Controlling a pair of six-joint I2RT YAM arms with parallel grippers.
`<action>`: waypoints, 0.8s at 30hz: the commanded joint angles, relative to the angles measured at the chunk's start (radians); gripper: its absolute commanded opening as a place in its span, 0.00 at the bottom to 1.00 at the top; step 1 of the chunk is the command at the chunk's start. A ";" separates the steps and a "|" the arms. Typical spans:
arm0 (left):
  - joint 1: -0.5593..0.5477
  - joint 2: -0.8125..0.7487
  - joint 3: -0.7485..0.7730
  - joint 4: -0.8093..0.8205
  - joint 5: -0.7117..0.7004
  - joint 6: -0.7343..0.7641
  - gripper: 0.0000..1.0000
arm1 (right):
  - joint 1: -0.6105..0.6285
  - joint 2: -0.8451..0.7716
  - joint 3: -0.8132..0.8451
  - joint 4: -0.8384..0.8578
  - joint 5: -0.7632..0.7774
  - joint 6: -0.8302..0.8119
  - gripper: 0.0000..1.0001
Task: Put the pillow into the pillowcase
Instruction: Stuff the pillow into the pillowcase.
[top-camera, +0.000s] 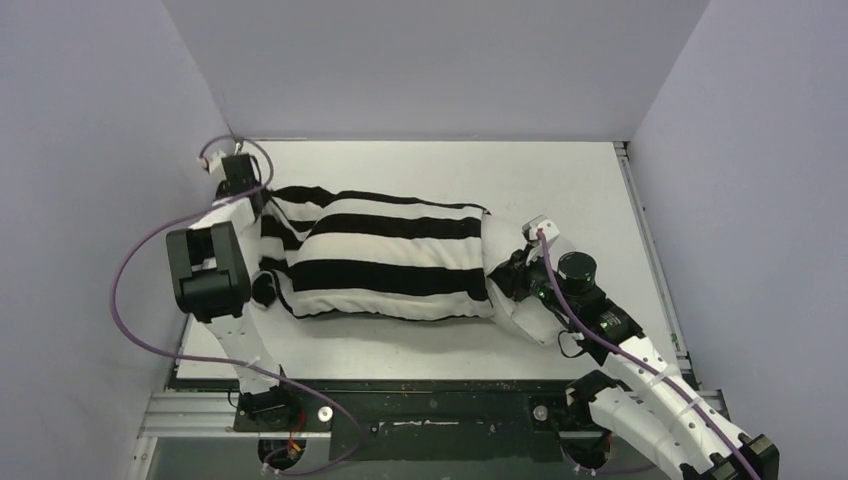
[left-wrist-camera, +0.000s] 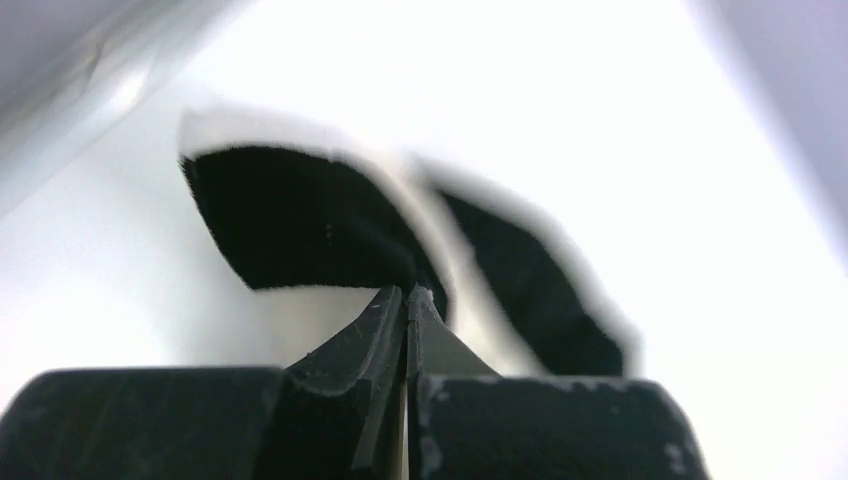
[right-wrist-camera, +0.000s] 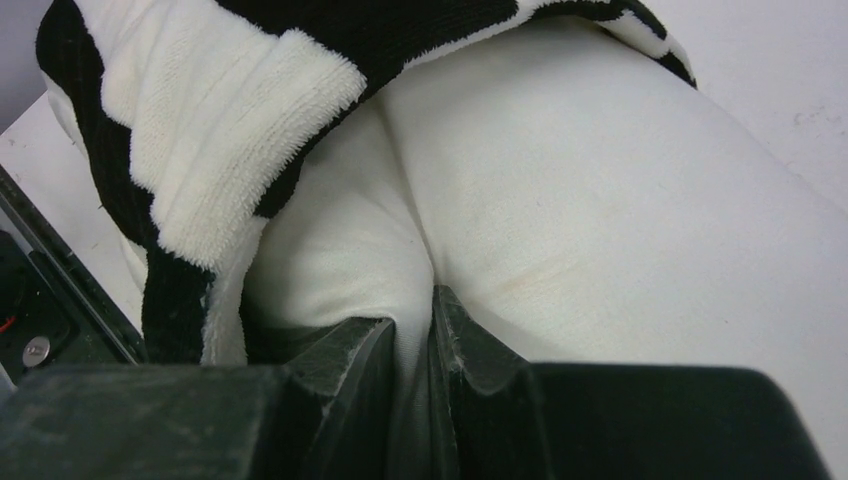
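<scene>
The black-and-white striped pillowcase (top-camera: 380, 255) lies across the table with the pillow filling most of it. The pillow's plain white end (top-camera: 503, 250) sticks out of the sleeve's right opening. My left gripper (top-camera: 262, 196) is at the pillowcase's far left corner. In the left wrist view its jaws meet at the tips (left-wrist-camera: 408, 292), pinching the edge of the striped cloth (left-wrist-camera: 300, 220). My right gripper (top-camera: 512, 285) is at the exposed end. In the right wrist view it (right-wrist-camera: 412, 320) is shut on a fold of the pillow (right-wrist-camera: 600, 180), just below the pillowcase hem (right-wrist-camera: 200, 130).
The white table (top-camera: 560, 180) is boxed in by pale walls on the left, back and right. A dark metal rail (top-camera: 430, 410) with the arm bases runs along the near edge. A purple cable (top-camera: 125, 300) loops off the left arm.
</scene>
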 joint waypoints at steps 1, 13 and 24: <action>-0.007 0.194 0.518 0.094 0.093 0.093 0.00 | 0.077 -0.011 -0.037 0.149 0.085 0.038 0.00; -0.178 0.078 0.740 -0.427 0.149 0.320 0.60 | 0.259 0.229 -0.022 0.380 0.261 0.044 0.00; -0.724 -0.599 0.103 -0.489 0.236 0.215 0.52 | 0.292 0.348 0.020 0.525 0.275 0.114 0.00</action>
